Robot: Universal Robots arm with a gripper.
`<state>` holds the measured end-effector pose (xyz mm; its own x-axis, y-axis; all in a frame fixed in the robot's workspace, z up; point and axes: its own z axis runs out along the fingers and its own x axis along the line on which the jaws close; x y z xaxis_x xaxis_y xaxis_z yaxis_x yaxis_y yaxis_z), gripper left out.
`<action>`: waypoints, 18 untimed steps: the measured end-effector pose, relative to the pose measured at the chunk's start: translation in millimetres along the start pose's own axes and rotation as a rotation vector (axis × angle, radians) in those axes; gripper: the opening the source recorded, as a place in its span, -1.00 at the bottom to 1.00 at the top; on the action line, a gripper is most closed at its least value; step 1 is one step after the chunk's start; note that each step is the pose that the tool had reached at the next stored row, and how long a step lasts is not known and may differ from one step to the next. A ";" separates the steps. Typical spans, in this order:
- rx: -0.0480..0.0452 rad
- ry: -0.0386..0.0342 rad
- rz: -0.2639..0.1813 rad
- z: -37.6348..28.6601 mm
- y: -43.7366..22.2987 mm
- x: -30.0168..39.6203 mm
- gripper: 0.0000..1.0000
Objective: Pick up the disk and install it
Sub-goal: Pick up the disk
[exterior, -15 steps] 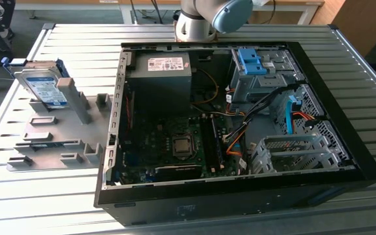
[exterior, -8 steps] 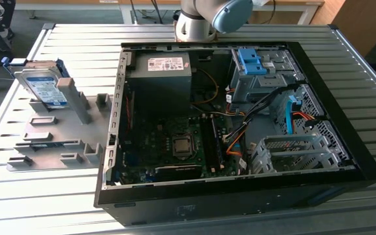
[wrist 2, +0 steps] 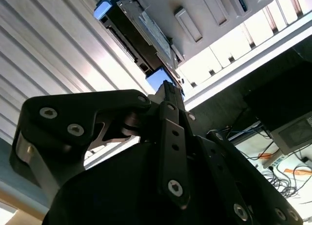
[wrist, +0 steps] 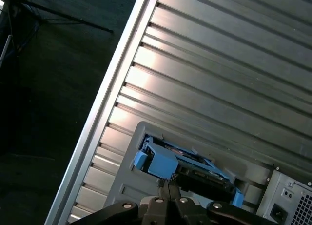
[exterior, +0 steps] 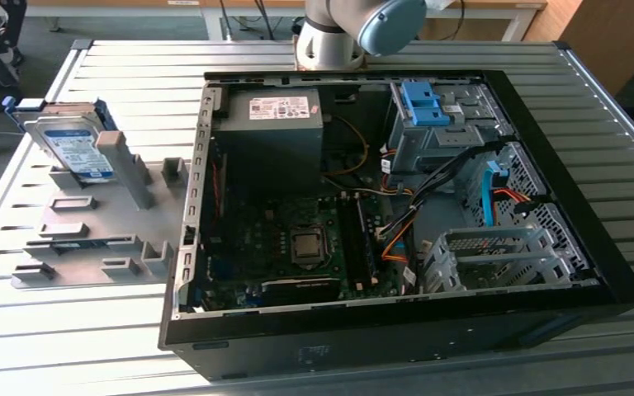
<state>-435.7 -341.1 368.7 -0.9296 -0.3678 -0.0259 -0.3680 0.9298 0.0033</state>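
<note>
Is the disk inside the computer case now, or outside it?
Outside. The disk leans in a grey rack on the table, at the exterior view's left of the open case.

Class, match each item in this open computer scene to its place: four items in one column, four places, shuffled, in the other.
Items:
1. disk
2. power-supply box
3. blue bracket
4. processor socket

Places:
A. atop the grey metal bay inside the case
B. on the motherboard
C. leaning in the grey holder, outside the case
D. inside the case, with a white sticker on top

Pairs: 1-C; 2-D; 3-A; 4-B
</note>
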 end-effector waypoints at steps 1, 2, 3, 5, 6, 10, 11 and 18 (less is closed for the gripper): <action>-0.0005 0.0001 -0.018 0.1 0.0 0.0 -0.79; -0.0010 0.0002 -0.036 0.2 0.0 0.0 -0.79; -0.0014 0.0002 -0.055 0.3 0.0 0.0 -0.79; -0.0024 0.0004 -0.091 0.5 0.0 0.0 -0.79; -0.0029 0.0004 -0.109 0.7 0.0 0.0 -0.79; -0.0047 0.0006 -0.183 1.2 0.0 0.0 -0.79; -0.0052 0.0007 -0.201 1.3 0.0 0.0 -0.79; -0.0085 0.0010 -0.328 2.3 0.0 0.0 -0.79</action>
<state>-435.7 -341.1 366.4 -0.7614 -0.6478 -0.0259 -0.6480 0.7616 0.0033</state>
